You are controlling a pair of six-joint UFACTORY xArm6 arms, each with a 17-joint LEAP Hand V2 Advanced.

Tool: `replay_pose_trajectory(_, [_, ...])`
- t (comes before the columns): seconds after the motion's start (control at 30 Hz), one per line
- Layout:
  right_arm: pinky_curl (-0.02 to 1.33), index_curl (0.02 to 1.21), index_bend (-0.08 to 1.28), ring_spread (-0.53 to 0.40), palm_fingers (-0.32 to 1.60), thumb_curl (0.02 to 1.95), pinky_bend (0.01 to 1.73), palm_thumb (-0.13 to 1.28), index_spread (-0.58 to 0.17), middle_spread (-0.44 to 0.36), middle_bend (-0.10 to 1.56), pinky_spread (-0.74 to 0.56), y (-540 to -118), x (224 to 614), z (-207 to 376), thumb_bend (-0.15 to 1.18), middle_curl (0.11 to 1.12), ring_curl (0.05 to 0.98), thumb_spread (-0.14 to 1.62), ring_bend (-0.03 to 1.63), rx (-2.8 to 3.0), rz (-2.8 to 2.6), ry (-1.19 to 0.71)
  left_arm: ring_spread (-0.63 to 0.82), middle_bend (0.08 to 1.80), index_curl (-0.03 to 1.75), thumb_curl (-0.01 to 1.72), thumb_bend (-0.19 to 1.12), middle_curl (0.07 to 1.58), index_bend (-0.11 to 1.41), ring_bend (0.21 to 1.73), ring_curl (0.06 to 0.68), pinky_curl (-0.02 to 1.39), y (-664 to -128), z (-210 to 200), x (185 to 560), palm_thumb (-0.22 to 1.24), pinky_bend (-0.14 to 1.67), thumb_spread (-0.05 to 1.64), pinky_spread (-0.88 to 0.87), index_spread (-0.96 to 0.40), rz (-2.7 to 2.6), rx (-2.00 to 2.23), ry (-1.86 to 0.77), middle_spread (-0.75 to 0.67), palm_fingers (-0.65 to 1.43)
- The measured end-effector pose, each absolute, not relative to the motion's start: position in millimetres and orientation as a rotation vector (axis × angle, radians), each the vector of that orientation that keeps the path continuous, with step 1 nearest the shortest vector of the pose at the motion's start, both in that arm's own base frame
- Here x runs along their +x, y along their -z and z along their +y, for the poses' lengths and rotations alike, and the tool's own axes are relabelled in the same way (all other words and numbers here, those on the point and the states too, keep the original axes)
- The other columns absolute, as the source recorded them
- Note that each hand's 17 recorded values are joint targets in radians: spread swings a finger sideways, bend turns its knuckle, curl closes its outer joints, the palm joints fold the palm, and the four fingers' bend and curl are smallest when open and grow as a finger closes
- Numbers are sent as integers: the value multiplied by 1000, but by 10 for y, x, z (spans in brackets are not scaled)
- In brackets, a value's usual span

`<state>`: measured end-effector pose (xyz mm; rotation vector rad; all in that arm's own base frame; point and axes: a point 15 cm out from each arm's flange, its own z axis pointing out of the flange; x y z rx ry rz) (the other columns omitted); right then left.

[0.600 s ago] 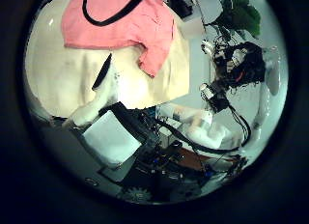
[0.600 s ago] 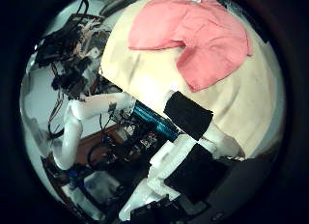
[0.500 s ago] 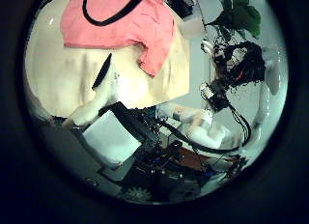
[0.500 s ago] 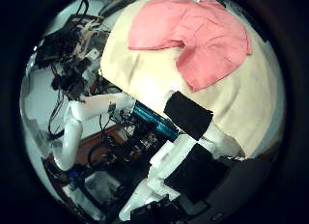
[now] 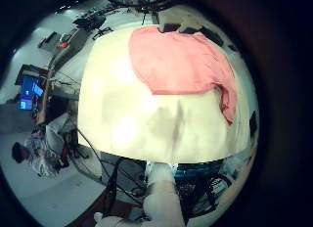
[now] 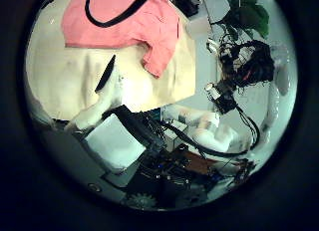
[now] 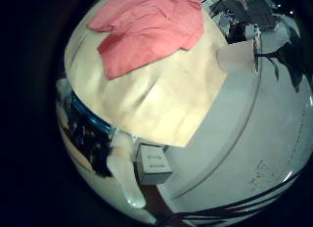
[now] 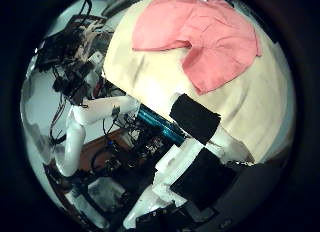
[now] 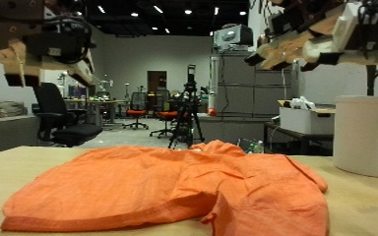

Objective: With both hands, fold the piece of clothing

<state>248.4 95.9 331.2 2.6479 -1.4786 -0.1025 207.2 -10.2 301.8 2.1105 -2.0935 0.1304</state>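
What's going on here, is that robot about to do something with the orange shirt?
Yes, it is meant to fold it, but nothing has been folded yet. The orange piece of clothing lies spread out, a bit rumpled, on the pale table. The robot's left hand and right hand both hang in the air above it, one over each side, and neither touches the cloth. Neither hand holds anything at this moment.

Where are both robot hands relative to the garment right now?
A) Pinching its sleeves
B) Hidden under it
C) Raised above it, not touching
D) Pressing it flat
C: the left robot hand and right robot hand hang high above the orange garment, which lies on the table.
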Motion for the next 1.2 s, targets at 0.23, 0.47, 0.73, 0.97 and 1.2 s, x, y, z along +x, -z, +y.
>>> replay_pose_trajectory(0.23, [226, 328, 176, 47, 520, 259, 233, 529, -392, -87, 268, 354, -3280, 2549, 977, -14, 384, 188, 1259, 388, 2629, -1463, 120, 317, 198, 402, 390, -22, 312, 169, 464, 162, 269, -2701, 3, 2244, 623, 311, 1041, 249, -68, -2235, 2002, 94, -8, 346])
replay_pose_trajectory(0.47, [223, 328, 180, 26, 528, 260, 237, 535, -396, -88, 274, 355, -3377, 2427, 842, -14, 385, 186, 1253, 406, 2561, -1417, 160, 263, 222, 284, 388, -26, 295, 49, 574, 192, 396, -2263, 39, 2652, 620, 806, 1041, -68, 30, -2373, 1861, 292, 54, 306])
replay_pose_trajectory(0.73, [220, 325, 174, -26, 508, 248, 243, 439, -452, -130, 273, 322, -3415, 2320, 592, -25, 386, 183, 1223, 418, 2498, -1403, 123, 147, 341, 303, 381, -30, 353, 146, 606, 217, 339, -2071, 388, 2930, 596, 545, 1031, -40, -11, -2608, 1847, 390, -46, 243])
replay_pose_trajectory(0.97, [216, 328, 182, -26, 505, 253, 236, 437, -461, -142, 275, 317, -3272, 2282, 389, -16, 389, 180, 1206, 422, 2441, -1437, 177, 123, 430, 353, 372, -30, 404, 239, 479, 189, 309, -1909, 564, 2874, 572, 432, 1017, -36, -99, -2538, 1770, 453, -144, 261])
replay_pose_trajectory(1.2, [211, 334, 183, 11, 501, 254, 220, 447, -456, -121, 271, 330, -3167, 2277, 376, -16, 388, 177, 1208, 427, 2420, -1430, 210, 77, 333, 375, 366, -28, 399, 201, 514, 205, 291, -1702, 680, 2840, 550, 378, 1014, 8, -82, -2441, 1737, 456, -152, 266])
